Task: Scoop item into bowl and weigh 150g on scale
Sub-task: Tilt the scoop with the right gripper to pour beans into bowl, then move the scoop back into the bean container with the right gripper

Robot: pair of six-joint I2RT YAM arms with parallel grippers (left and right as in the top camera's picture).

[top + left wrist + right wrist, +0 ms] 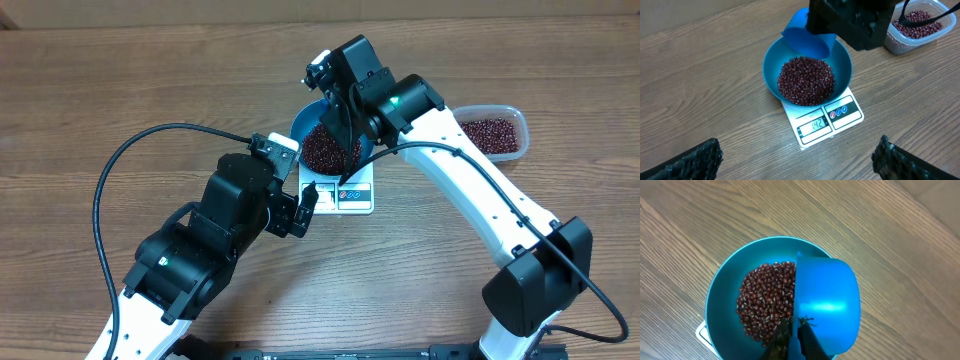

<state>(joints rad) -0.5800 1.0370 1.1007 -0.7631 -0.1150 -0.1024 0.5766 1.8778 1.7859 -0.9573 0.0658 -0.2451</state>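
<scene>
most of the job looks done. the bowl (842, 65) sits on the scale (852, 116), and a broad heap of beans (806, 80) fills its bottom. the display (814, 125) on the scale's front strip appears to read 142, just short of the target, so my guess is that only a small top-up and a final check remain.

the right gripper (794, 339) is clenched on the handle of the blue scoop (827, 305), which hangs tipped above the scale, over the bowl's far rim. no beans can be seen falling from it. the left gripper (303, 212) is released, its jaws spread wide, hovering just left of the scale and touching nothing.

only the left wrist view shows the display digits. overhead, the right arm covers much of the bowl and the digits are too small to read. only the right wrist view shows the grip on the scoop up close, though it crops out nearly all of the scale. the overhead view shows both arms at once, and the clear tub (512, 117) of spare beans well to the right of the scale.
</scene>
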